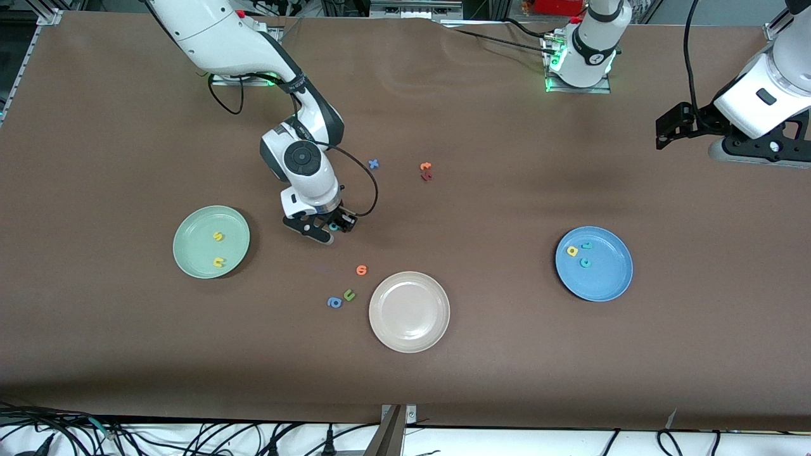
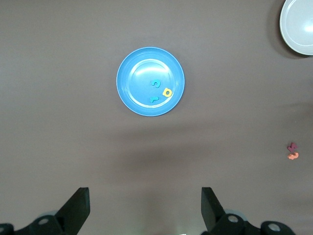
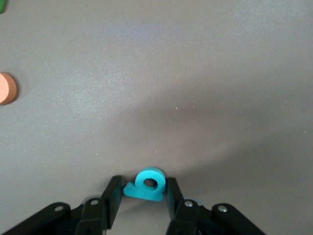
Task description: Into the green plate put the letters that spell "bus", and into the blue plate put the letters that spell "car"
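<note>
The teal b (image 1: 333, 227) (image 3: 146, 186) lies on the table, beside the green plate (image 1: 196, 253) on its side toward the left arm's end. My right gripper (image 1: 331, 229) (image 3: 143, 188) is down at it, with a finger pressed against each side of the letter. A yellow s (image 1: 218, 236) and a yellow u (image 1: 218, 262) lie in the green plate. In the blue plate (image 1: 602, 282) (image 2: 137, 83) lie a yellow a (image 1: 573, 251), a teal r (image 1: 587, 245) and a teal c (image 1: 585, 262). My left gripper (image 1: 668, 130) (image 2: 145, 196) waits open and empty, high over its end of the table.
A beige-white plate (image 1: 409, 311) stands between the two coloured plates, nearer the front camera. An orange round letter (image 1: 361, 270), an olive u (image 1: 349, 294) and a blue a (image 1: 334, 302) lie beside it. Farther off lie a blue x (image 1: 374, 164) and an orange and dark red pair (image 1: 426, 171).
</note>
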Robot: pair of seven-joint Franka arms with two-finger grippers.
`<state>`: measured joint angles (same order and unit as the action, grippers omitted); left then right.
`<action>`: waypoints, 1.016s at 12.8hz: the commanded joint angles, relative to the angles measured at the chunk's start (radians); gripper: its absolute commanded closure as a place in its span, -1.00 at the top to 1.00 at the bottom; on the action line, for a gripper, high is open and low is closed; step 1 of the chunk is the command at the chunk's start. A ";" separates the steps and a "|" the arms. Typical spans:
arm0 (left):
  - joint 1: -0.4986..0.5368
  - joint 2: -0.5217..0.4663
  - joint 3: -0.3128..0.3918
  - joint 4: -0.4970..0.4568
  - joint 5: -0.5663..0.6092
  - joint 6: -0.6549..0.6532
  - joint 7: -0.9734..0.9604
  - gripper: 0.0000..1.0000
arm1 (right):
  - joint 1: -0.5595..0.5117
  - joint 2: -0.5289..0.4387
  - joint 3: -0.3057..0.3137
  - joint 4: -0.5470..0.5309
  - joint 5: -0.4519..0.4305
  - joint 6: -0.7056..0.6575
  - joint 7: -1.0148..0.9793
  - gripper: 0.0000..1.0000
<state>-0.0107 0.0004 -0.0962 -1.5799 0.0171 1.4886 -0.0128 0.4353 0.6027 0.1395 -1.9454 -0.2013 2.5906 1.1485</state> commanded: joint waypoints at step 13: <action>-0.015 -0.017 -0.004 -0.006 -0.017 -0.041 0.019 1.00 | -0.245 -0.248 -0.017 -0.006 -0.018 -0.348 -0.643 -0.58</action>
<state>-0.0218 -0.0005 -0.1048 -1.5799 0.0171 1.4594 -0.0123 0.2358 0.3981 0.1092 -1.9253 -0.2114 2.2796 0.6095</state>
